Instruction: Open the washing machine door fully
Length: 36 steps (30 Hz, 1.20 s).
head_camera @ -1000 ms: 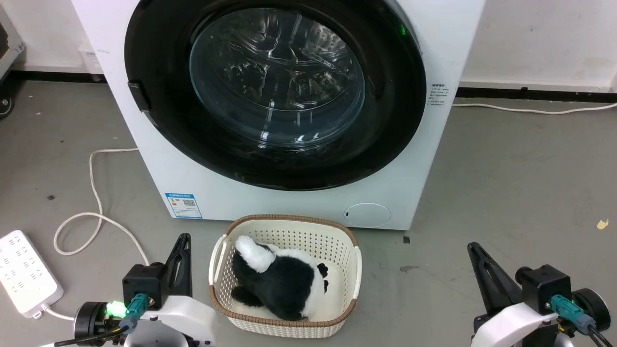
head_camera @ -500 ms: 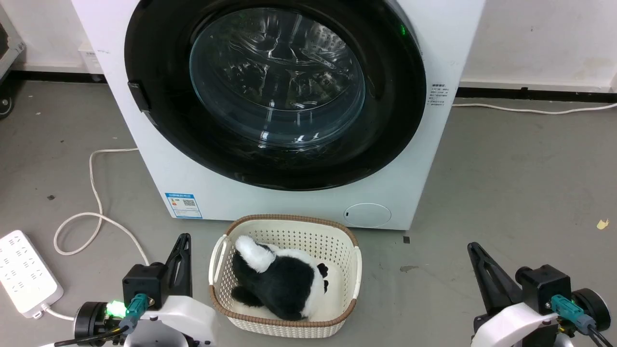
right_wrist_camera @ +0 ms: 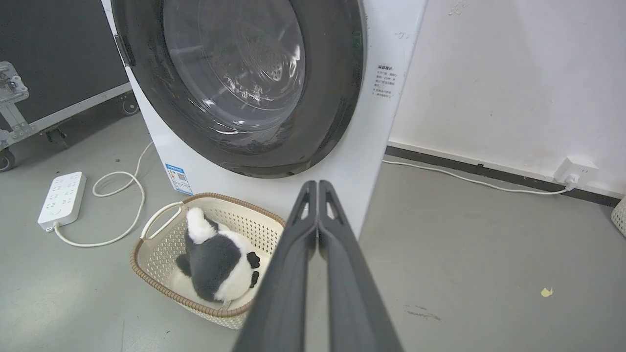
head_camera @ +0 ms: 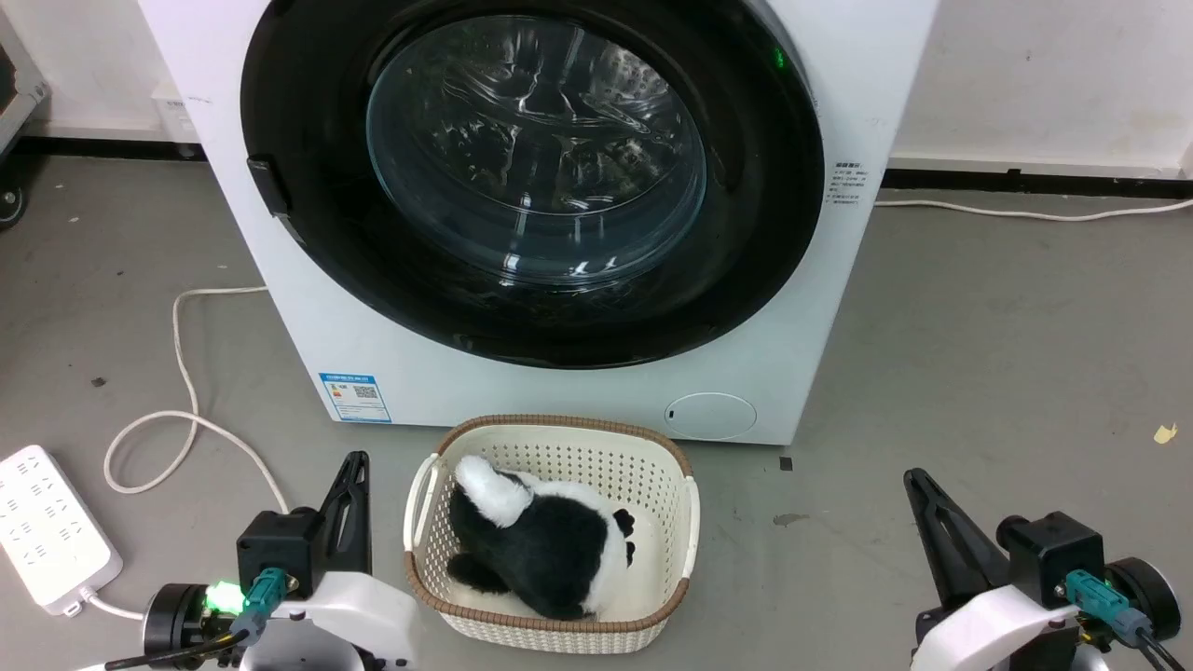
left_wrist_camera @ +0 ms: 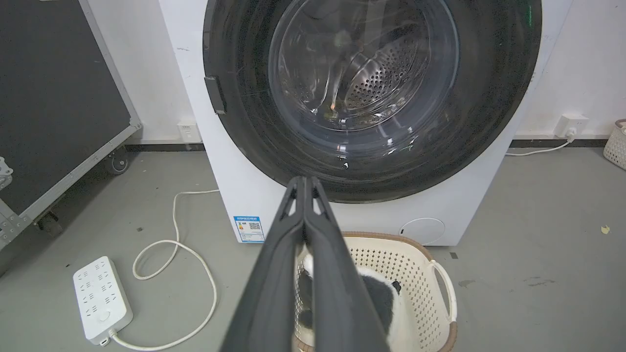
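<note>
Concrete floor (head_camera: 979,373), grey and scuffed, carries a big white front-loading washing machine (head_camera: 391,354) against the wall. Its large round glossy black washing machine door (head_camera: 536,149), with the bulging clear glass window, lies flat against the front, shut, a small dark handle (head_camera: 270,191) on its left edge. Low on the white front sit a blue label sticker (head_camera: 354,398) and a small round cap (head_camera: 710,416). Just before the machine stands a cream perforated plastic basket (head_camera: 559,438) with a brown rim, a black-and-white plush toy (head_camera: 541,545) lying in it. The left gripper (head_camera: 349,503) hangs to the left of the basket, the right gripper (head_camera: 923,494) well off to its right. Both are apart from the door, and each has its two dark fingers pressed together on nothing. A white power strip (head_camera: 51,527) and its looping white cable (head_camera: 177,373) lie at far left.
</note>
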### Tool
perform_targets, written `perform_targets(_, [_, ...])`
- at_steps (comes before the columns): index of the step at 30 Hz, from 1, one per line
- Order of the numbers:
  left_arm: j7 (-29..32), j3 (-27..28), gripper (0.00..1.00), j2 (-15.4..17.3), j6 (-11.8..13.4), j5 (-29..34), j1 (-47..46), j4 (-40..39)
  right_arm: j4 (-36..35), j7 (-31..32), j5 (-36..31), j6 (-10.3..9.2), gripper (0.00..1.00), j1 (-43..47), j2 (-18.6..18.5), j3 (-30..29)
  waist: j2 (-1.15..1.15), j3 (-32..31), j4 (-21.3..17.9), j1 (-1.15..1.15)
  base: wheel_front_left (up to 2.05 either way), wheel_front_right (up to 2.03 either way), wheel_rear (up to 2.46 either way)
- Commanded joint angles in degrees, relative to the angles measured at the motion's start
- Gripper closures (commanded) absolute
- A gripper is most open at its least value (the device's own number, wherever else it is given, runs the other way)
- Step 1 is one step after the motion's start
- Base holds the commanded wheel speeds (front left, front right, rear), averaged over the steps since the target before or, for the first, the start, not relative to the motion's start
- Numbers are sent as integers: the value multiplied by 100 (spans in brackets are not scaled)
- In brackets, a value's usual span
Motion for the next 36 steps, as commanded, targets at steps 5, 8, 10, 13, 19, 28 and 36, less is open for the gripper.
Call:
perform_targets(5, [1, 3, 100, 7, 16, 51, 105, -20, -27, 7, -43, -9, 100, -66, 29, -4, 0, 0, 0, 0, 0, 0, 0])
perform_targets(8, [1, 3, 100, 7, 16, 51, 105, -20, -27, 7, -43, -9, 100, -66, 29, -4, 0, 0, 0, 0, 0, 0, 0])
perform_targets(10, [1, 3, 100, 7, 16, 51, 105, -20, -27, 7, -43, -9, 100, -66, 29, -4, 0, 0, 0, 0, 0, 0, 0])
perform_targets(13, [1, 3, 100, 7, 16, 51, 105, -20, -27, 7, -43, -9, 100, -66, 29, -4, 0, 0, 0, 0, 0, 0, 0])
perform_targets(19, [-3, -2, 0, -1, -1, -12, -1, 3, 3, -1, 5, 1, 0, 3, -1, 4, 0, 0, 0, 0, 0, 0, 0])
perform_targets(28, [-105, -27, 0, -1, 20, -80, 24, 9, 3, -106, 140, 0, 0, 16, 1, 9, 0, 17, -7, 0, 0, 0, 0])
perform_targets(36, [-201, -50, 0, 0, 45, -161, 28, 1, 4, -201, 104, 0, 0, 8, 3, 17, 0, 85, 1, 0, 0, 0, 0])
